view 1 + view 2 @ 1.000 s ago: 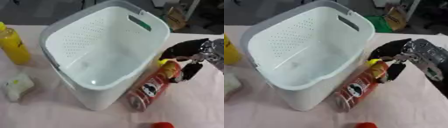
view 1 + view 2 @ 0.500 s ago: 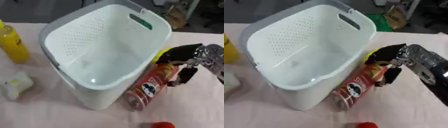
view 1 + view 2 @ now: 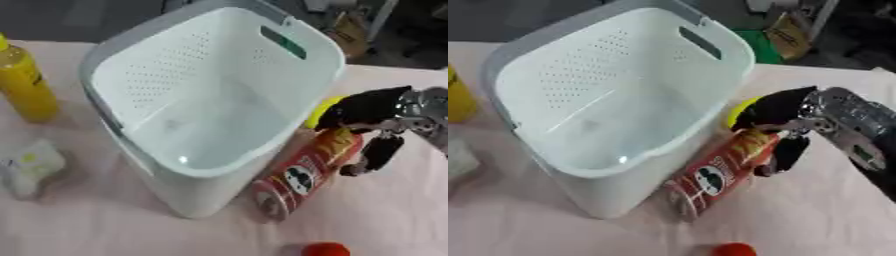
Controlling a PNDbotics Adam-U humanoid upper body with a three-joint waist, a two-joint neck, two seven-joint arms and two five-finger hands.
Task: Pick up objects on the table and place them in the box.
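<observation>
- My right hand point(image 3: 372, 112) reaches in from the right side, at the base end of the red cylindrical crisp can point(image 3: 302, 175).
- My fingers point(image 3: 378, 152) curl round the can's base end, one side over the top by the yellow object point(image 3: 320, 111), the other down its right flank; grasping the can.
- Can lies tilted on the pale pink tabletop point(image 3: 394, 215), leaning against the right wall of the white perforated plastic laundry-style basket point(image 3: 210, 95), top end toward me.
- Nothing visible inside the basket.
- Yellow squeeze bottle point(image 3: 22, 85) stands upright, far left, apart from the basket.
- Small white-and-yellow packet point(image 3: 31, 165) lies left of the basket.
- Small red round thing point(image 3: 325, 249) at the bottom edge, near the can's top end.
- Left hand not visible.
</observation>
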